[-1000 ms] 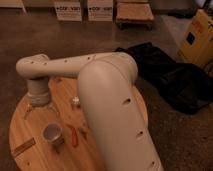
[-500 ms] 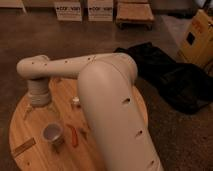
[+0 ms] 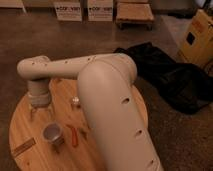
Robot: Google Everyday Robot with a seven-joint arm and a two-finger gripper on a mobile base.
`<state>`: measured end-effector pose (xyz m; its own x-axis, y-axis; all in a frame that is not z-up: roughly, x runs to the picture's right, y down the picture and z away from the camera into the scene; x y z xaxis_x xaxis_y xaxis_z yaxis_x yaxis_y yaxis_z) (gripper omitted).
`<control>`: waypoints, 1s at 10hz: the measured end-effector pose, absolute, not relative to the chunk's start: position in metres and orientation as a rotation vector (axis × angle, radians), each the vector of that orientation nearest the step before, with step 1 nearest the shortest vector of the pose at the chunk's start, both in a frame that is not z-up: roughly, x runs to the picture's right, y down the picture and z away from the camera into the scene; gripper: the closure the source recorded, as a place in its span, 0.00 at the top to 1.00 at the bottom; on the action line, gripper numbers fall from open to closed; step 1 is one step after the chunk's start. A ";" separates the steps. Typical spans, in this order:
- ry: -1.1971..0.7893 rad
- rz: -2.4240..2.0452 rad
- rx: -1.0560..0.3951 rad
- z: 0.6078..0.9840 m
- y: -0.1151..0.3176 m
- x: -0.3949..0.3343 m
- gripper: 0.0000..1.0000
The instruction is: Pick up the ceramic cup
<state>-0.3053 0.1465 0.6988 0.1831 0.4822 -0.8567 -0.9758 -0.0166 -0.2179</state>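
there, hand (image 3: 41, 113) over round wooden table (image 3: 19, 131)

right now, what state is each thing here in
ceramic cup: upright, mouth up, on the table, not held
gripper: open, empty, just beyond the ceramic cup
red-orange stick: lying flat beside the ceramic cup
silvery metal object: resting on the table, untouched
wooden block: lying flat near the table edge
black cloth: crumpled on the floor
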 end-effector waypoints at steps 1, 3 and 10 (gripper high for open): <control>0.658 1.301 -0.977 0.699 0.147 -0.306 0.91; 0.665 1.296 -0.976 0.699 0.148 -0.305 0.90; 0.662 1.293 -0.986 0.706 0.157 -0.312 0.90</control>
